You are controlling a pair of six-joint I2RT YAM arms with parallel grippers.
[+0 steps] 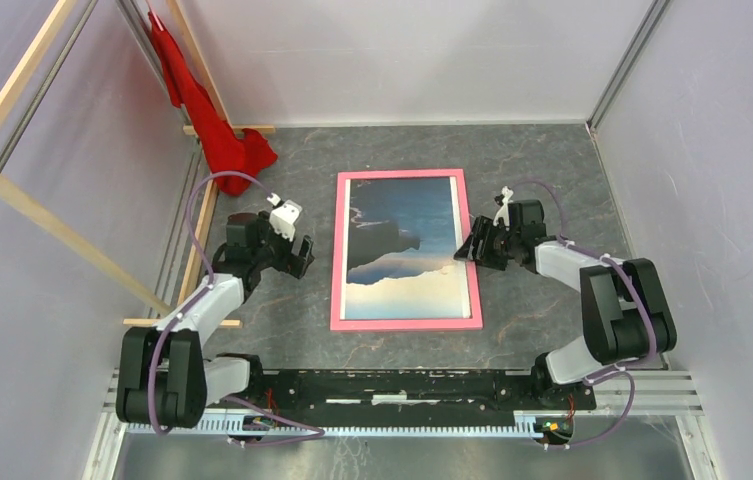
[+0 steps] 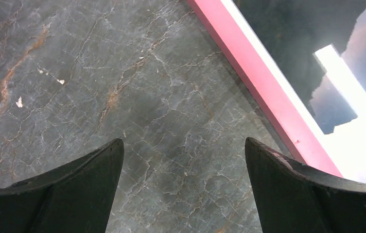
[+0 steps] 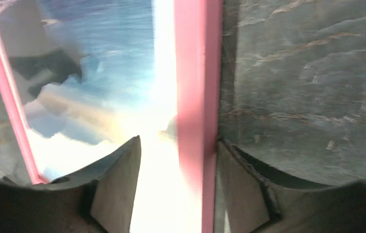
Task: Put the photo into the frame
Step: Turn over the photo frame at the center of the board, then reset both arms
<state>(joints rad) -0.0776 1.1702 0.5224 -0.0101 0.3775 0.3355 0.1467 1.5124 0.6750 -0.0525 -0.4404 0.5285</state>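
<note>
Top external: frame [image 1: 407, 322] lies flat mid-picture, photo [image 1: 402, 240] inside. Right gripper [image 1: 471, 250] loosely straddles its right rail, not clamping it. Left gripper [image 1: 298, 260] is spread wide over bare table just left of it.

We see a robotics lab test cell: plain pale wall panels [image 1: 402, 60] box in a grey marble-patterned table [image 1: 282, 340], the left arm [image 1: 197, 310] and right arm [image 1: 612, 310] are bolted to a black base rail [image 1: 402, 385], and bare wooden battens [image 1: 18, 80] stand alongside.
</note>
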